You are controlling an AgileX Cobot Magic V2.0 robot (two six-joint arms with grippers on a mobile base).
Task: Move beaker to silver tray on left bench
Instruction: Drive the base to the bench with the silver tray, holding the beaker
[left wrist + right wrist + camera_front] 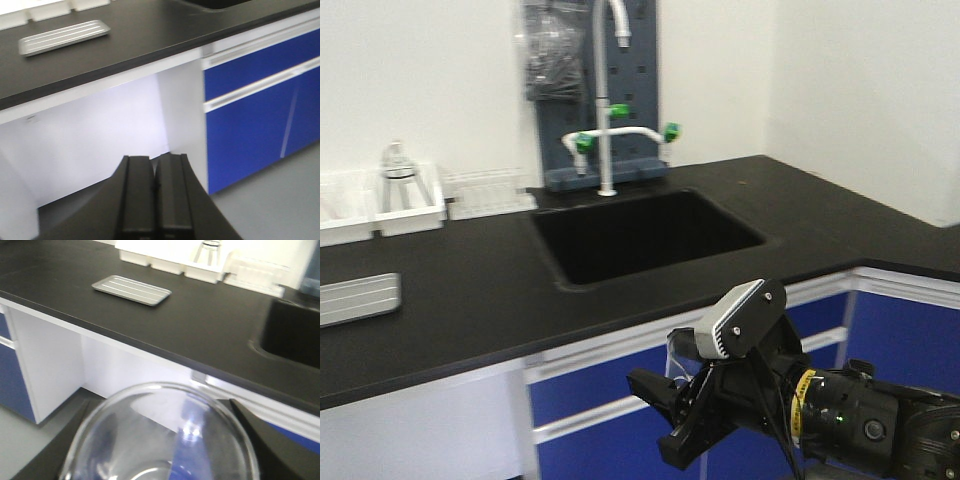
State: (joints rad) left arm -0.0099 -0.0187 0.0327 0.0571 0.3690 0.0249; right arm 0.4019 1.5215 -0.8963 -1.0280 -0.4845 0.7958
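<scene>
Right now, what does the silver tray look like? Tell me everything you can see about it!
The silver tray is a shallow rectangle of shiny grey metal with rounded corners, a low raised rim and long ridges running along its floor. It lies flat on the black bench with nothing in it. Only the bench touches it; the white bins stand behind it, apart.

We see bright, even room light; both wrist views look softly blurred, the close beaker (pixel 160 440) out of focus.
</scene>
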